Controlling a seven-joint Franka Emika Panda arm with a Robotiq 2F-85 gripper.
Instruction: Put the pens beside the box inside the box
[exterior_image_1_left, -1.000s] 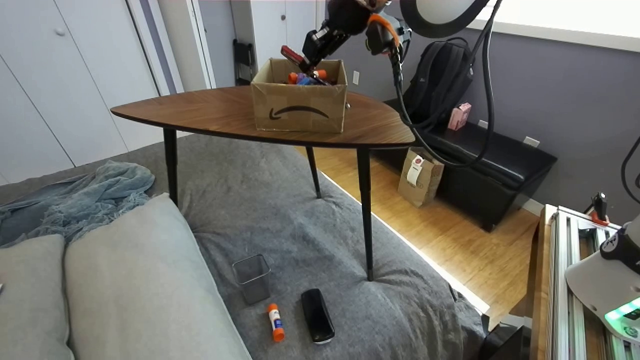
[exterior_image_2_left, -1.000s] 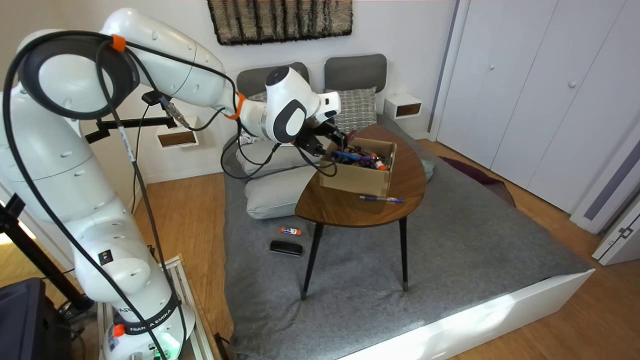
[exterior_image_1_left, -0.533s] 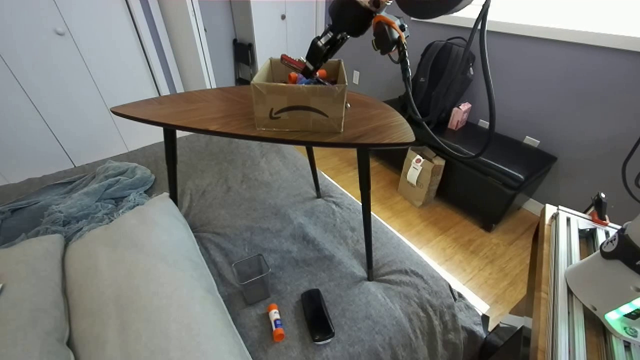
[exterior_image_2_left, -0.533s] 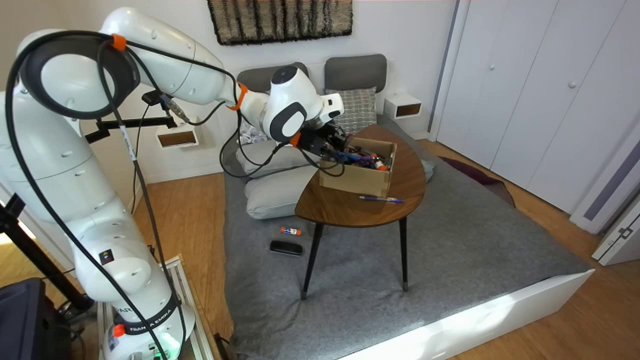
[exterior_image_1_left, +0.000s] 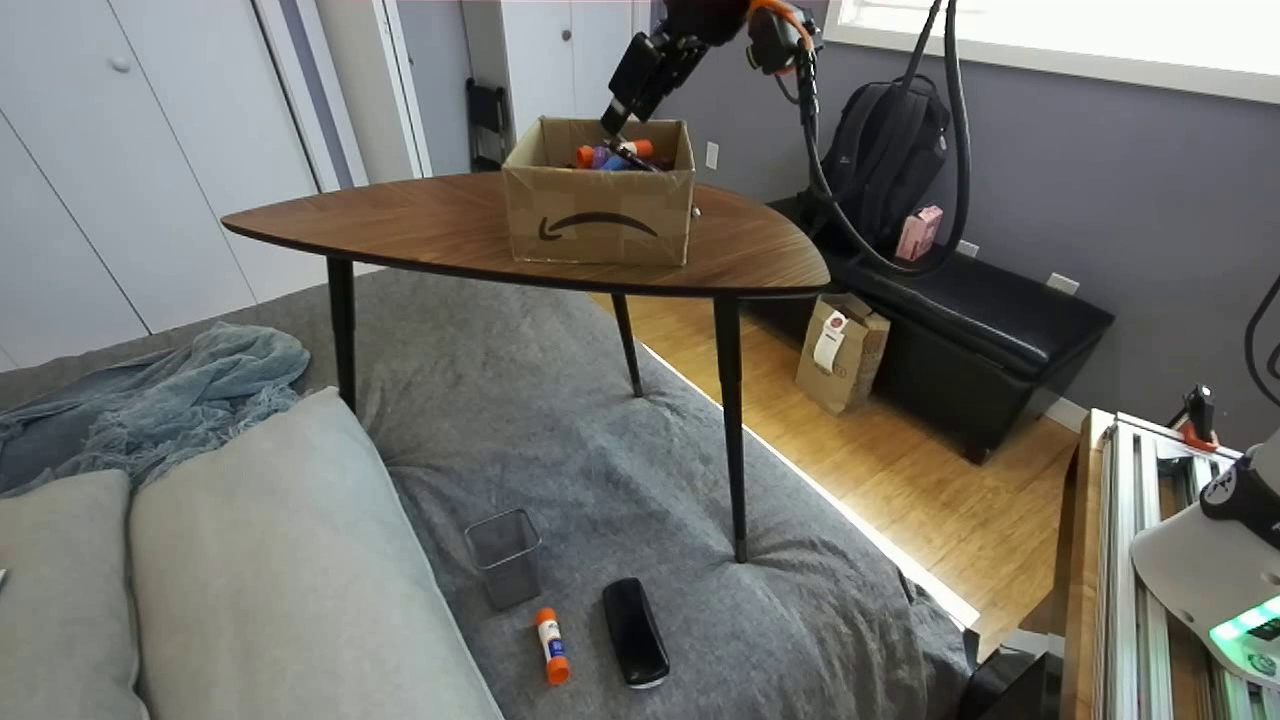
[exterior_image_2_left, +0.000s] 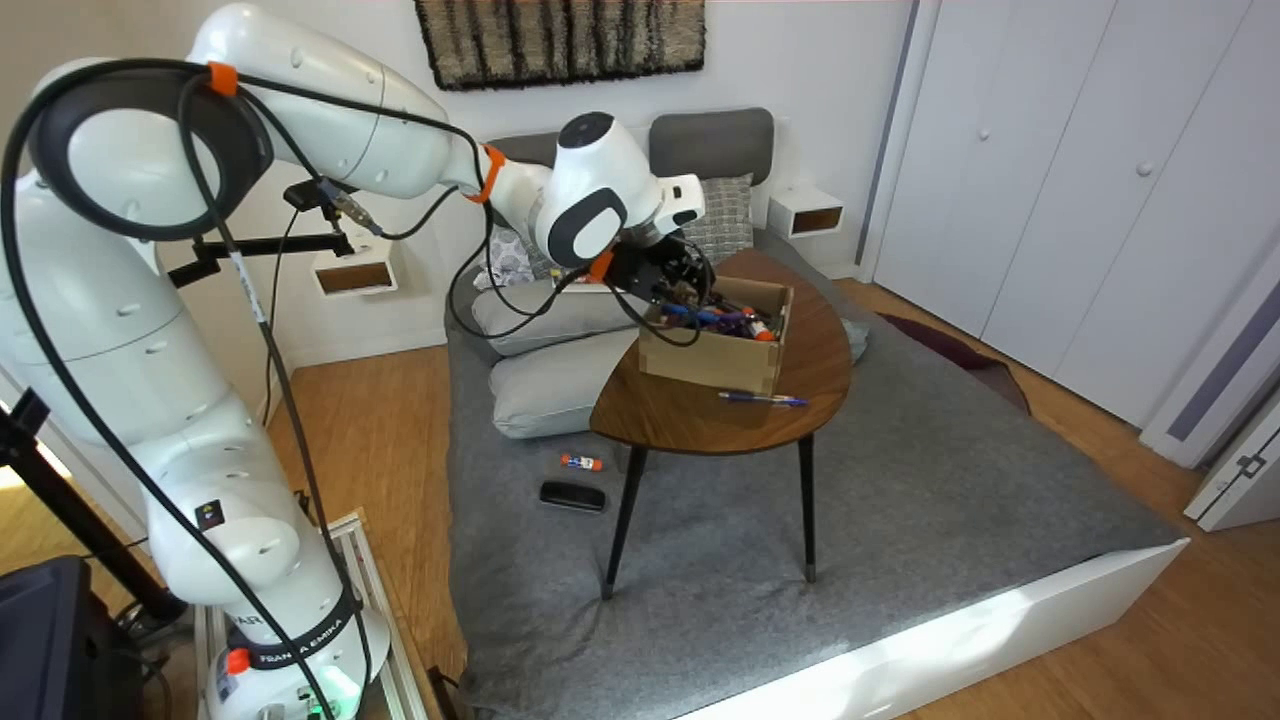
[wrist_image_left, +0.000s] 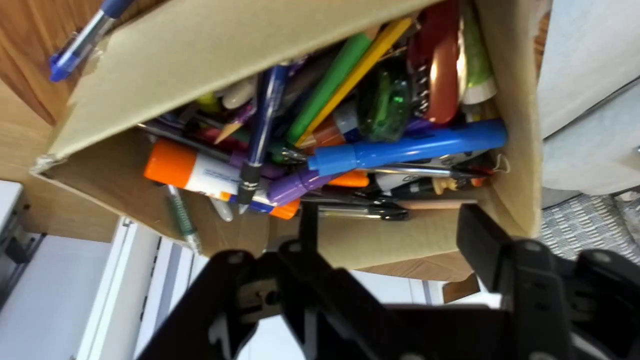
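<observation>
The gripper (wrist_image_left: 389, 214) hangs over the open box (exterior_image_1_left: 600, 225), its fingers (wrist_image_left: 308, 225) spread wide apart, holding nothing! And what a crowd inside, in the wrist view: a blue marker (wrist_image_left: 415, 150) lying crosswise on top, a purple marker (wrist_image_left: 295, 186) right by its end, a green pencil (wrist_image_left: 327, 87) and a yellow pencil (wrist_image_left: 357, 75) side by side. But the pen (exterior_image_2_left: 762, 398)? There it is, in an exterior view, flat on the worktop (exterior_image_2_left: 660, 415), outside the box and just beside one wall, blue at both ends and paler in the middle! Down on the bed (exterior_image_1_left: 560, 420), a glue stick (exterior_image_1_left: 551, 646) and a black case (exterior_image_1_left: 636, 632) lie near each other, a mesh cup (exterior_image_1_left: 504, 558) standing close by.
</observation>
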